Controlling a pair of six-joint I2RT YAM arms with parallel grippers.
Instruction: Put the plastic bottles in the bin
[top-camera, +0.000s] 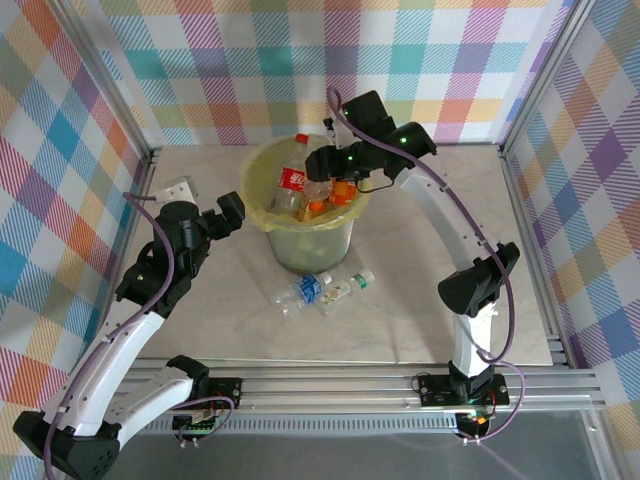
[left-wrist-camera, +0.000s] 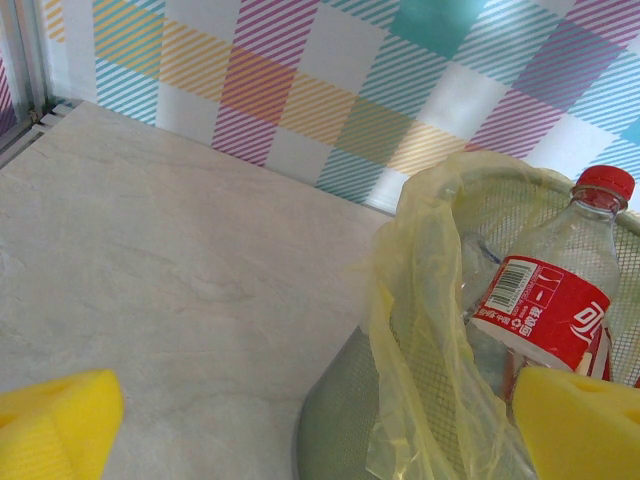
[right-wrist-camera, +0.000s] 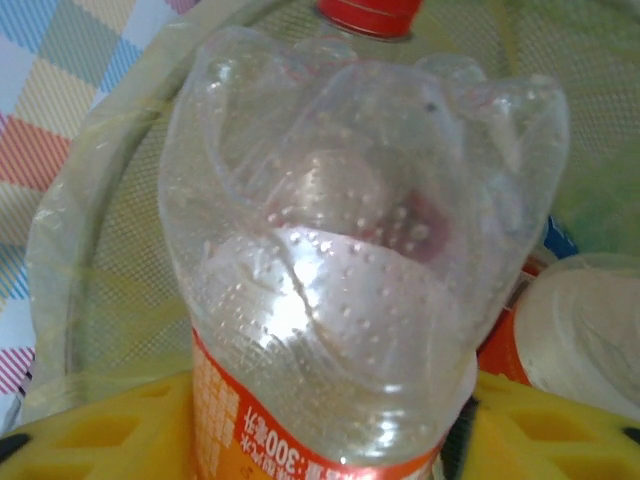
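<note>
Orange-labelled bottle (right-wrist-camera: 350, 250) sits right between my right fingers (right-wrist-camera: 90, 430), base up toward me, neck pointing down into the bin (right-wrist-camera: 120, 280). The fingers are partly apart around its label band; whether they are pinching it or have let go, I cannot tell. It looks empty and light, with thin clear walls that would dent under a hard squeeze and droplets inside. The label band is where I'd hold it: straighter sides and a less slick face than the lobed base.

Just past my fingers, a red cap pokes up behind it: that's the red-labelled bottle (left-wrist-camera: 545, 310), leaning in the bin just beyond my left fingers (left-wrist-camera: 50, 420). Those stand wide apart with nothing between them.

Count now: one bottle between my right fingers, one red-labelled in the bin, more underneath that I can't count. Two lie on the surface (top-camera: 200, 330), a blue-labelled bottle (top-camera: 303, 292) and a pale-labelled bottle (top-camera: 345, 288), well away from my right fingers and my left. One bin.
</note>
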